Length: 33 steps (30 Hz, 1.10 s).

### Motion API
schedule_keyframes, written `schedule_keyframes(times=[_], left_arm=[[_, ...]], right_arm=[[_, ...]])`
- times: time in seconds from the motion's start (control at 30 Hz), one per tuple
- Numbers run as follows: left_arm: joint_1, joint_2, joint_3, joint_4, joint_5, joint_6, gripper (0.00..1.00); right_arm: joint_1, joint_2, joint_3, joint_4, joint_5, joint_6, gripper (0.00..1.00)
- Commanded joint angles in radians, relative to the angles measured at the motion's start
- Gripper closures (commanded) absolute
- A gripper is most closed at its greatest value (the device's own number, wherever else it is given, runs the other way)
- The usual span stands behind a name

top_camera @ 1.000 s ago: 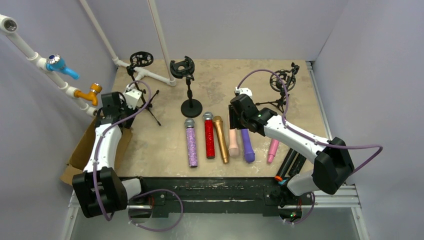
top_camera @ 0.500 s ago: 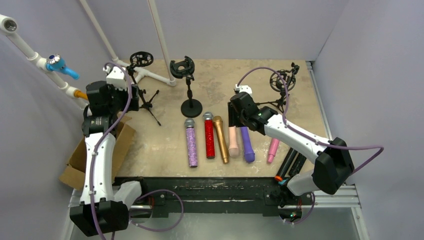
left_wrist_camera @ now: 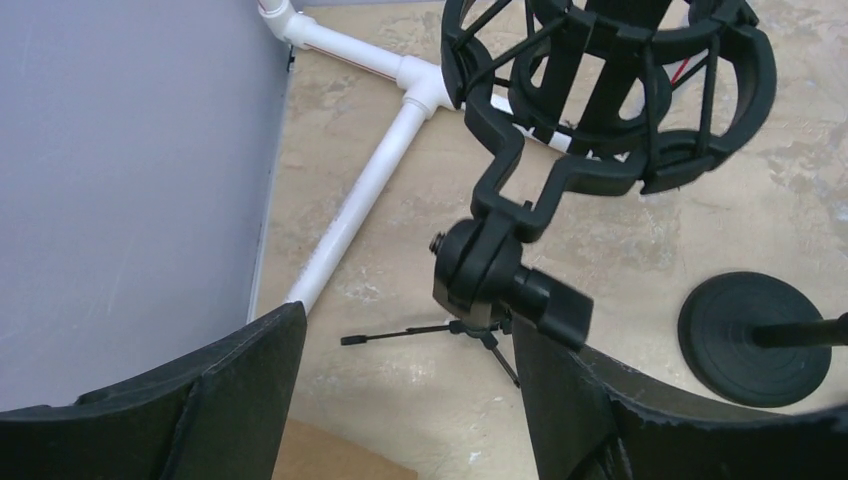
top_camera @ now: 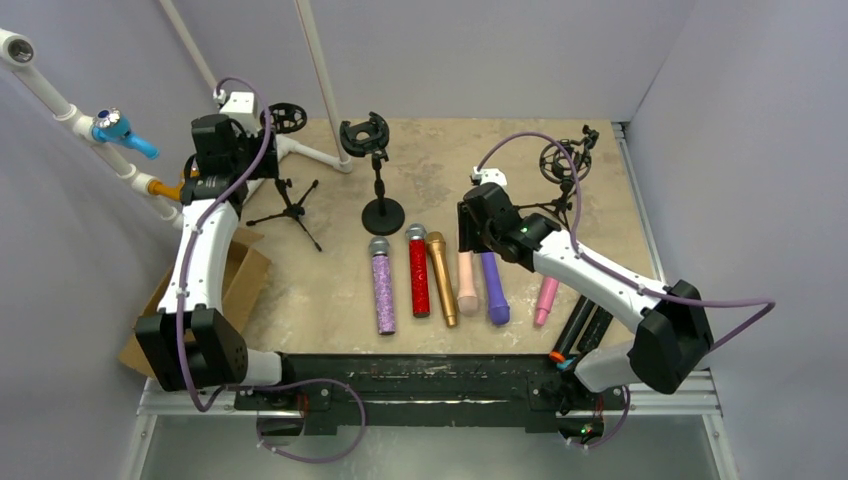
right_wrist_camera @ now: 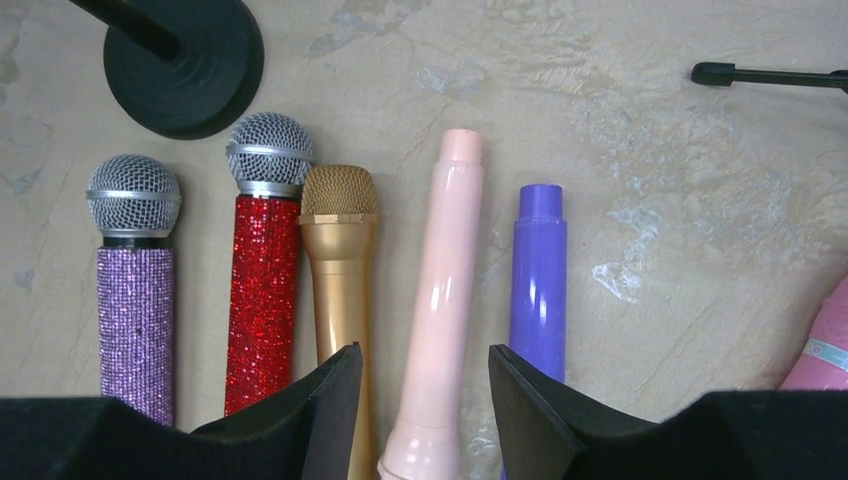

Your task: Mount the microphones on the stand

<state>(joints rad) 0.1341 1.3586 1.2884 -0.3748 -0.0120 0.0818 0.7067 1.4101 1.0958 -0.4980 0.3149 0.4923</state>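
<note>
Several microphones lie in a row: purple glitter [top_camera: 383, 290], red glitter [top_camera: 418, 275], gold [top_camera: 441, 275], pale pink [top_camera: 467, 285], purple [top_camera: 494, 290] and pink [top_camera: 546, 300]. My right gripper [top_camera: 470, 245] is open just above the row. In the right wrist view it [right_wrist_camera: 422, 355] straddles the pale pink microphone [right_wrist_camera: 445, 260], between the gold one [right_wrist_camera: 338, 260] and the purple one [right_wrist_camera: 538, 280]. My left gripper [top_camera: 255, 160] is open and empty beside the left tripod stand [top_camera: 285, 120]. In the left wrist view it [left_wrist_camera: 405, 330] sits below the stand's shock mount [left_wrist_camera: 610, 90] and pivot joint [left_wrist_camera: 490, 270].
A round-base stand [top_camera: 380, 200] stands in the middle and a second tripod stand [top_camera: 565, 160] at the back right. White pipes [top_camera: 300, 150] with a blue valve [top_camera: 120, 130] run along the left. A cardboard box [top_camera: 200, 300] lies at the left edge. Black items [top_camera: 585, 325] lie front right.
My left arm has swung from the cardboard box up and back to the left tripod stand. The right arm has hardly moved over the microphones.
</note>
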Motion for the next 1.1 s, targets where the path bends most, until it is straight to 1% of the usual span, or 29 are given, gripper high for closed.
schedule_keyframes(times=[0.0,0.1,0.27,0.37,0.47,0.53,0.57,0.6,0.67,0.7,0.73,0.87,0.93,1.07], left_arm=[[-0.002,0.031,0.09,0.052,0.03,-0.049,0.29],[-0.001,0.068,0.132,0.043,0.101,-0.061,0.37],[-0.002,0.137,0.214,0.022,0.172,-0.067,0.47],[0.0,0.155,0.231,0.017,0.229,-0.063,0.57],[0.0,0.154,0.223,0.007,0.274,-0.048,0.62],[0.002,0.143,0.212,-0.001,0.297,-0.034,0.67],[0.003,0.134,0.201,-0.001,0.312,-0.025,0.71],[0.003,0.124,0.189,-0.003,0.331,-0.014,0.77],[0.005,0.102,0.174,-0.016,0.391,0.018,0.92],[0.004,0.091,0.171,-0.031,0.43,0.039,0.97],[0.005,0.084,0.174,-0.049,0.469,0.065,1.0],[0.006,0.056,0.19,-0.162,0.611,0.16,1.0],[0.007,0.036,0.187,-0.211,0.69,0.23,1.0],[0.012,-0.002,0.164,-0.263,0.758,0.379,1.0]], right_arm=[[0.001,-0.042,0.005,0.033,-0.01,-0.013,0.47],[0.001,-0.04,-0.002,0.034,-0.009,-0.013,0.49],[0.002,-0.043,-0.007,0.028,0.002,-0.014,0.51],[0.0,-0.046,-0.014,0.027,0.009,-0.011,0.52],[0.001,-0.046,-0.016,0.025,0.014,-0.011,0.54],[0.002,-0.046,-0.012,0.021,0.014,-0.012,0.56],[0.002,-0.047,-0.01,0.019,0.014,-0.013,0.58],[0.002,-0.048,-0.008,0.019,0.016,-0.014,0.58],[0.001,-0.049,-0.004,0.017,0.016,-0.015,0.59],[0.001,-0.048,-0.003,0.017,0.016,-0.016,0.59],[0.001,-0.048,-0.001,0.018,0.016,-0.017,0.59],[0.001,-0.043,-0.003,0.022,0.016,-0.02,0.6],[0.002,-0.043,-0.008,0.025,0.015,-0.017,0.6],[0.001,-0.046,-0.02,0.028,0.014,-0.014,0.6]])
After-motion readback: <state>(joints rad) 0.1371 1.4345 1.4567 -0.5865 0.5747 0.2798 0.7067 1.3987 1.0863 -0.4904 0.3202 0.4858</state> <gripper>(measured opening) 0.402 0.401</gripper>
